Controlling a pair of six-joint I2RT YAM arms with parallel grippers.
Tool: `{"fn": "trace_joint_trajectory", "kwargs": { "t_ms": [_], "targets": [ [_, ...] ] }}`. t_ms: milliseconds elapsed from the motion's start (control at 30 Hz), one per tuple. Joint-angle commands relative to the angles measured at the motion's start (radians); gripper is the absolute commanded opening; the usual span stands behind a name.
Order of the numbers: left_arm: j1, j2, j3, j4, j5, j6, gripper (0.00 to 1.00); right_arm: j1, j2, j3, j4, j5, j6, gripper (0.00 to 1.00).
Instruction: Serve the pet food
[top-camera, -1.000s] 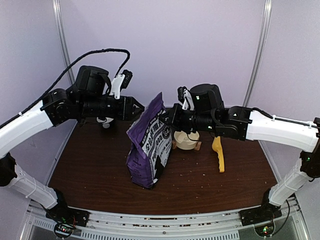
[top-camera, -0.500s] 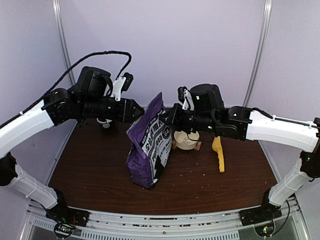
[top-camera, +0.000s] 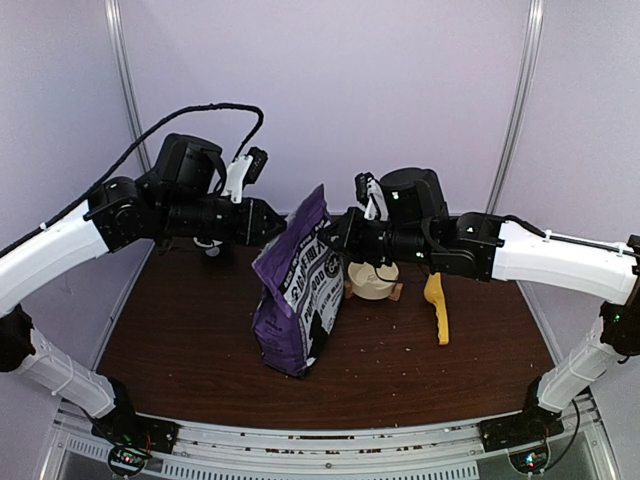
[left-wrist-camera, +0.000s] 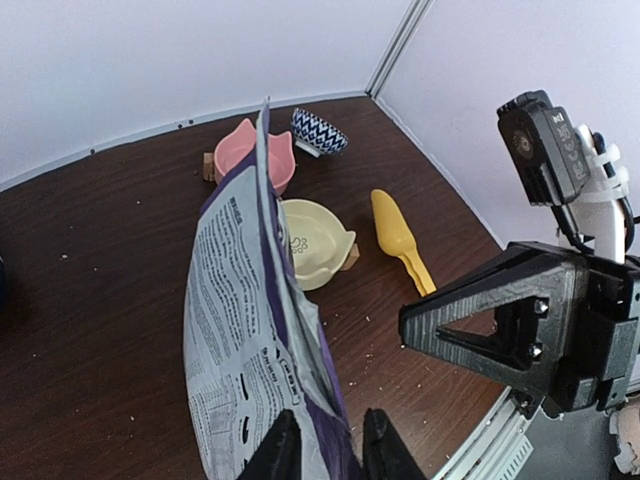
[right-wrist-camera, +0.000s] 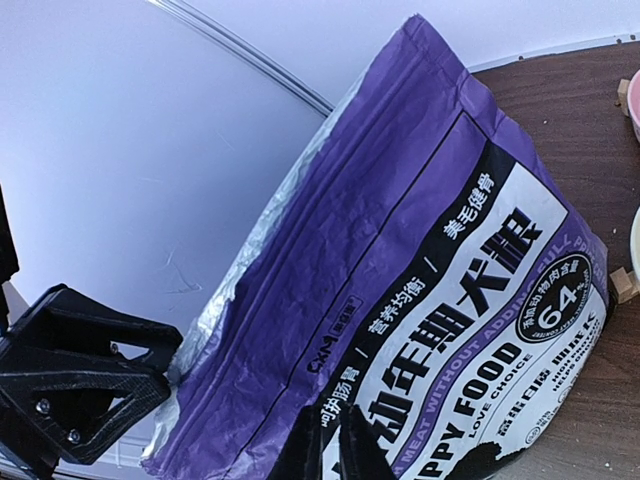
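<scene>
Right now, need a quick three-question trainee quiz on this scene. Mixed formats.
1. True or false: the yellow scoop lies inside the cream bowl.
2. The purple bag is: A) lying flat, B) upright, left gripper and right gripper at its top, C) tipped into a bowl.
3. How many bowls show in the left wrist view?
Key: 1 false, it lies beside it on the table. 2 B. 3 three: cream, pink bowl, blue patterned bowl.

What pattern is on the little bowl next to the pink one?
Dark blue and white zigzag on the small bowl; left wrist view shows it best.
</scene>
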Motion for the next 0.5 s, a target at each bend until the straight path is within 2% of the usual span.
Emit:
{"fn": "trace_joint_trajectory", "kwargs": {
  "t_ms": [0, 67, 267, 467],
  "targets": [
    [-0.002, 0.01, -0.003, 0.017, -0.003, -0.013, 0.24, -0.005, -0.012, 0.019, -0.011, 0.008, -0.014, 0.11],
    [-0.002, 0.013, -0.003, 0.016, 0.0, -0.015, 0.22, -0.006, -0.011, 0.022, -0.012, 0.008, -0.014, 0.12],
    [-0.002, 0.012, -0.01, 0.029, 0.006, -0.011, 0.0, -0.004, -0.006, 0.036, -0.018, 0.008, -0.019, 0.15],
    [-0.002, 0.006, -0.072, 0.16, 0.155, 0.008, 0.0, -0.004, -0.007, 0.061, -0.023, 0.014, -0.022, 0.31]
  ]
}}
